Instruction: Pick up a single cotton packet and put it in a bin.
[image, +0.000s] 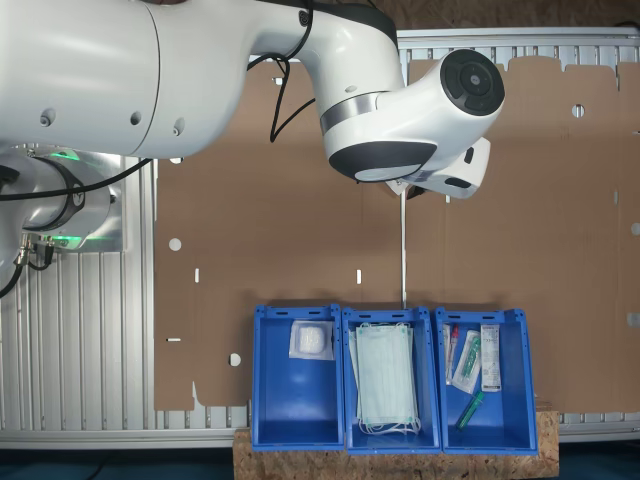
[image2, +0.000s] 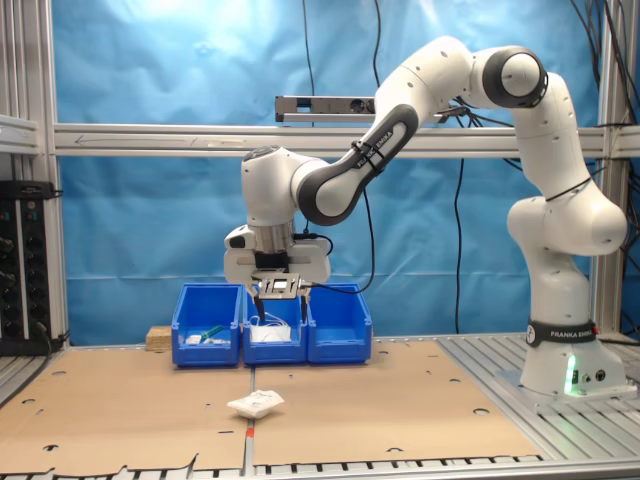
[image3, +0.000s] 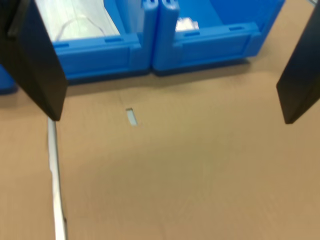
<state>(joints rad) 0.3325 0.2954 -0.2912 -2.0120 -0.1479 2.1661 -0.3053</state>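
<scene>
We see a bench (image2: 400, 400) covered with brown cardboard, aluminium framing around it and a blue backdrop (image2: 140, 70) behind. Three blue bins (image: 390, 378) stand in a row on it. In the first exterior view the middle bin holds pale-green face masks (image: 385, 390), one outer bin a white packet (image: 311, 341), the other assorted small packages (image: 475, 362). A cotton packet (image2: 256, 403), white and crumpled, lies on the cardboard well in front of the bins. The tool (image3: 167, 85) hangs near the bins with its fingers (image3: 37, 62) spread, holding nothing.
</scene>
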